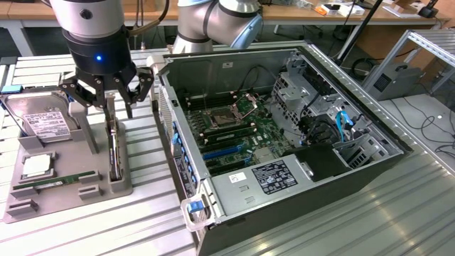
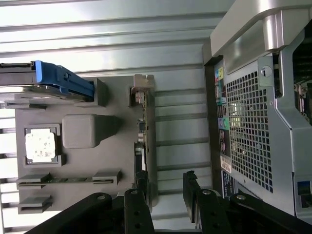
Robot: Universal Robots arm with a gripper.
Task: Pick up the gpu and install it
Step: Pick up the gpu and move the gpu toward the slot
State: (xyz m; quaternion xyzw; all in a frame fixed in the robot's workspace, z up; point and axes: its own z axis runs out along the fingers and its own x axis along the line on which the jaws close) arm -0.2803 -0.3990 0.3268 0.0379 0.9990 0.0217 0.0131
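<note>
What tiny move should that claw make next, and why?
Probably ease straight down a touch. The gripper is open and hangs right over the gpu, which stands on edge in the grey holder. Its fingers bracket just the card's upper edge, with a gap only on the right side, so nothing is gripped yet. Going lower would likely give them more card to close on.

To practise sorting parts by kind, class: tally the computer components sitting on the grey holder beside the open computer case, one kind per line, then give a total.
Hard drive: 1
Processor chip: 1
Memory stick: 1
gpu: 1
Total: 4
</note>
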